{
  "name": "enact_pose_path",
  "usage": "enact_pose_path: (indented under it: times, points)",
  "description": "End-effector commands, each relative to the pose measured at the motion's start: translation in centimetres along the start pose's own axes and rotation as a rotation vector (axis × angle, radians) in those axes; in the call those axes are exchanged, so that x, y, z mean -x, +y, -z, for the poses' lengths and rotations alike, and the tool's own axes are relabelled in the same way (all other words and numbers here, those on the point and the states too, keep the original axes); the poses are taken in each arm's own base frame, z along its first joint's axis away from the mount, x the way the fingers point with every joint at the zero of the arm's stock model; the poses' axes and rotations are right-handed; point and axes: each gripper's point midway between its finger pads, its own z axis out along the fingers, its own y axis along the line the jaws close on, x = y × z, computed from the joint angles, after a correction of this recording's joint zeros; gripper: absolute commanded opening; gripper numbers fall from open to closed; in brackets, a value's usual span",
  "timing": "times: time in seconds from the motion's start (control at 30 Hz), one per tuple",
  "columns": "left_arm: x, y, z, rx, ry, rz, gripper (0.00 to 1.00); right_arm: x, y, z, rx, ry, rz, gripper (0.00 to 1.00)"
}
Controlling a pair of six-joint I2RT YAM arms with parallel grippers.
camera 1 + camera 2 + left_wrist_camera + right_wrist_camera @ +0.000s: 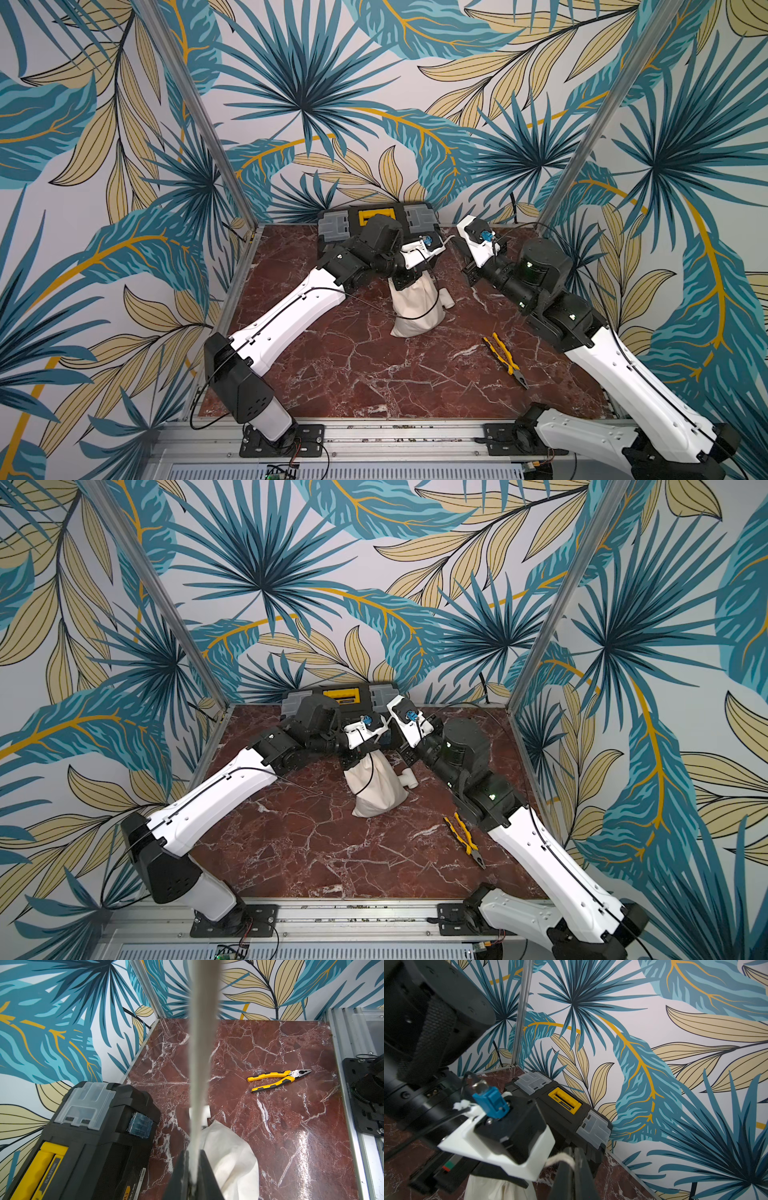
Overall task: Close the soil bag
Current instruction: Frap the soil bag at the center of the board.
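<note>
Toward the back of the red marble table (353, 374), just in front of the toolbox (376, 216), the bag (415, 309) stands upright. Its neck is drawn up into a narrow gather under the left arm's wrist. The left gripper (192, 1156) sits right over that neck with its jaws closed on a white cord (199, 1064), which runs off past the lens as a blurred pale band. The right gripper (573, 1154), off to the bag's right, has its jaws pinched tight on a twisted white cord (558, 1158) too (whether it is the same strand, I cannot tell). A white fitting (446, 299) lies just beside the bag on its right, partly hidden behind the cloth. Pliers (505, 359) lie well apart from the bag, nearer the front right of the table.
</note>
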Motion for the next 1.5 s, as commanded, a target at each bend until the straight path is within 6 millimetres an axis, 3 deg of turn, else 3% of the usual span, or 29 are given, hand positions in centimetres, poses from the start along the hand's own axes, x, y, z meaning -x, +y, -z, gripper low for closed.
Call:
enact_pose_path:
  times: [0.0,0.57,1.47]
  points:
    - [-8.5,-0.9,-1.2,-0.025,0.332,0.073,0.13,9.5,-4.7,4.2,-0.159,-0.310,-0.019,0.00]
    - [-10.0,-0.9,-0.6,-0.025,0.470,0.045,0.16,10.4,-5.6,4.8,-0.196,-0.308,0.008,0.00]
    - [-10.1,0.5,0.0,0.041,0.510,0.021,0.18,12.1,-8.6,8.4,-0.341,-0.330,0.046,0.00]
